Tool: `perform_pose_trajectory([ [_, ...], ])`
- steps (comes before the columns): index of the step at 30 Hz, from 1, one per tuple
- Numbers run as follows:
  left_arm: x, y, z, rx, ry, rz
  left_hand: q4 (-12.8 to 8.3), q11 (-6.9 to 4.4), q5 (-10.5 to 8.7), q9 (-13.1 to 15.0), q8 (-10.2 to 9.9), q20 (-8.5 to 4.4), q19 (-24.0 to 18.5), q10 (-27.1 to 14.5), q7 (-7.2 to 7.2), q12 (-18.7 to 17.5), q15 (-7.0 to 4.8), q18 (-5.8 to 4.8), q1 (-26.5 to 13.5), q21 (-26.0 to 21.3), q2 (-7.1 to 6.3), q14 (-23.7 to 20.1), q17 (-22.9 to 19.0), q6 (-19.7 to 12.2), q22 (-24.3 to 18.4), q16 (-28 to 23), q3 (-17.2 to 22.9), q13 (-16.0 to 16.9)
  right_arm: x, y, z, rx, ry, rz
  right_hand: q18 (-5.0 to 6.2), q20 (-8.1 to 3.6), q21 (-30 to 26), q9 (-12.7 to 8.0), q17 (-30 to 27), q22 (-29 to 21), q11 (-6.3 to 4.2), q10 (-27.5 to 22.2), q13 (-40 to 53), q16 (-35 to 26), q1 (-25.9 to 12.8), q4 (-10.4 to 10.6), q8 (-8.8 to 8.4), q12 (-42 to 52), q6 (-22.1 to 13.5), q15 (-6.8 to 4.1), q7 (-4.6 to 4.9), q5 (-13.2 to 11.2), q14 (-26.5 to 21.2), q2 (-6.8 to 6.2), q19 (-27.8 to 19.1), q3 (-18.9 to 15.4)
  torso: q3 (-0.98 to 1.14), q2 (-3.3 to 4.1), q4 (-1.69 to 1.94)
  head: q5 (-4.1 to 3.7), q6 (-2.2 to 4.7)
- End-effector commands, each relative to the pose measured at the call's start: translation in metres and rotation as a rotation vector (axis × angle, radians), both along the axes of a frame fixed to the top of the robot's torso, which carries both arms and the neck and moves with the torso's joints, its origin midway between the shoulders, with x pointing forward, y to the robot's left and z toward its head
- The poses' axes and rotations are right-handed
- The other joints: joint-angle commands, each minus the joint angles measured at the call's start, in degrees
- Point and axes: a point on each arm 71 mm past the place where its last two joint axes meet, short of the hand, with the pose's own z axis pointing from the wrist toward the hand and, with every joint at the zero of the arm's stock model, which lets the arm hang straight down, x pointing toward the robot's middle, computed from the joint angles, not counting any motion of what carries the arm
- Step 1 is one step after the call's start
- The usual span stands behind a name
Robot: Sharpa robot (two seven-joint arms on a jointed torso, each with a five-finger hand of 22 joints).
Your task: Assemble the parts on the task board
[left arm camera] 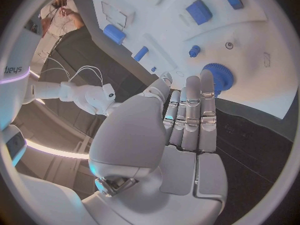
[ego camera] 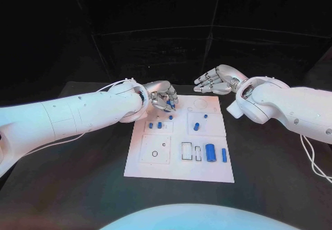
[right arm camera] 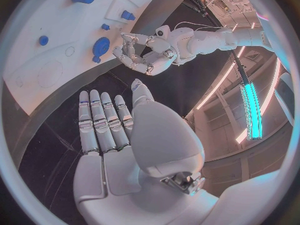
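Blue gear (ego camera: pixel 170 102) — largely hidden beneath the left hand (ego camera: pixel 160 97) in head view

Place: robot lab or demo studio | Signs: black table (ego camera: pixel 83 182) in lower frame, white board (ego camera: pixel 181 163) at its centre | dark panelled wall (ego camera: pixel 173 43) along top | glowing light strips (right arm camera: pixel 253 110) at right.

A black table (ego camera: pixel 83 187) carries everything; on its middle lies the white task board (ego camera: pixel 180 170), flat and rectangular, long side running away from the robot; dark tabletop shows along both its sides.
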Motion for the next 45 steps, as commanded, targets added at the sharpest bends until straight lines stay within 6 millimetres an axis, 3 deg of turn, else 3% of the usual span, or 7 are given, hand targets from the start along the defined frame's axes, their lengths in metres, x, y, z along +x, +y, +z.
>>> perform_pose_trajectory([
  [1, -0.002, -0.008, -0.004, 0.153, -0.082, -0.129, -0.51, -0.29, -0.06, -0.98, -1.38, -0.41, 1.45, 1.67, -0.23, -1.13, -0.31, 0.72, 0.06, 0.49, -0.64, 1.59, -0.61, 1.47, -0.11, 0.70, 0.50, -2.20, 0.000, 0.003, 0.002, 0.006, -0.005, 0.020, 0.04, -0.14, -0.40, 0.00, -0.03, -0.08, 0.04, 0.25, -0.03, -0.09, 0.40, -0.48, 0.18, -0.23, 0.21, -0.32, 2.97, -0.29, -0.23, 0.12, 0.42, -0.02, -0.02, 0.05, -0.03, -0.09, 0.01],
  [5, 0.001, -0.010, -0.009, 0.225, -0.092, -0.135, -0.52, -0.64, -0.13, -1.77, -2.59, -0.77, 4.13, 2.94, -0.45, -1.82, -0.72, 0.74, -1.15, 1.76, -1.56, 4.65, -0.14, 2.88, 0.39, 3.50, 0.03, -3.93, 0.000, 0.003, 0.002, 0.006, -0.004, 0.021, 0.04, -0.13, -0.44, -0.04, -0.03, -0.12, 0.09, 0.25, -0.04, -0.11, 0.47, -0.61, 0.11, -0.28, 0.10, -0.30, 3.04, -0.24, -0.27, 0.14, 0.45, 0.03, 0.00, -0.02, -0.01, -0.16, 0.01],
  [10, 0.004, -0.011, -0.015, 0.282, -0.086, -0.127, -0.57, -0.95, -0.06, -2.52, -3.86, -1.20, 6.72, 4.40, -0.70, -2.42, -0.96, 0.63, -1.91, 4.34, -1.62, 10.07, 11.00, 4.84, 2.28, 14.83, -0.56, -5.72, -0.001, 0.004, 0.002, 0.005, -0.003, 0.019, 0.04, -0.13, -0.48, -0.08, -0.03, -0.17, 0.14, 0.24, -0.05, -0.11, 0.52, -0.75, 0.04, -0.34, 0.00, -0.28, 3.14, -0.15, -0.30, 0.14, 0.49, 0.06, 0.02, -0.02, 0.08, -0.27, -0.08],
  [17, 0.003, -0.015, -0.020, 0.311, -0.067, -0.129, -0.75, -1.05, -0.09, -2.92, -5.03, -1.31, 7.44, 5.60, -0.81, -3.20, -1.05, 0.52, -2.15, 7.47, -1.79, 12.68, 18.50, 6.37, 5.29, 22.49, -0.84, -7.21, -0.001, 0.004, 0.002, 0.005, -0.003, 0.017, 0.04, -0.12, -0.50, -0.11, -0.03, -0.19, 0.17, 0.23, -0.05, -0.11, 0.56, -0.84, -0.01, -0.38, -0.04, -0.26, 3.20, -0.10, -0.32, 0.13, 0.52, 0.08, -0.02, -0.03, 0.15, -0.28, -0.11],
  [28, 0.005, -0.018, -0.024, 0.304, -0.076, -0.128, -0.84, -1.35, -0.05, -2.92, -5.83, -1.50, 10.92, 7.80, -1.12, -4.20, -1.39, -1.00, -1.86, 18.73, -1.34, 15.65, 24.98, 8.49, 14.98, 28.26, -0.26, -8.51, 0.000, 0.005, 0.002, 0.004, -0.003, 0.019, 0.03, -0.12, -0.56, -0.14, -0.03, -0.25, 0.23, 0.22, -0.05, -0.11, 0.63, -1.03, -0.09, -0.45, -0.03, -0.23, 3.30, 0.03, -0.35, 0.11, 0.57, 0.13, -0.02, -0.02, 0.10, -0.16, -0.15],
  [36, 0.005, -0.021, -0.028, 0.303, -0.076, -0.128, -1.09, -1.72, 0.04, -2.89, -6.15, -1.77, 11.96, 9.57, -1.47, -5.33, -1.69, -1.47, -0.82, 22.50, -0.40, 16.85, 27.19, 9.91, 18.34, 30.05, 1.78, -9.30, 0.000, 0.007, 0.001, 0.003, -0.003, 0.023, 0.02, -0.12, -0.58, -0.15, -0.03, -0.27, 0.25, 0.23, -0.05, -0.10, 0.67, -1.11, -0.11, -0.48, 0.05, -0.22, 3.32, 0.04, -0.34, 0.11, 0.59, 0.16, -0.02, -0.05, 0.11, -0.19, -0.20],
  [45, 0.008, -0.020, -0.034, 0.312, -0.064, -0.115, -1.16, -1.85, 0.04, -2.95, -6.83, -1.97, 13.56, 11.10, -1.50, -6.99, -1.83, -2.22, -0.66, 27.38, -0.58, 18.32, 30.07, 10.83, 22.56, 31.97, 4.29, -10.05, 0.000, 0.008, 0.001, 0.003, -0.002, 0.027, 0.01, -0.12, -0.67, -0.17, -0.01, -0.36, 0.26, 0.29, -0.04, -0.06, 0.90, -1.54, -0.18, -0.57, 0.23, -0.23, 3.32, 0.03, -0.28, 0.05, 0.68, 0.27, -0.02, -0.02, 0.08, -0.31, -0.18],
])
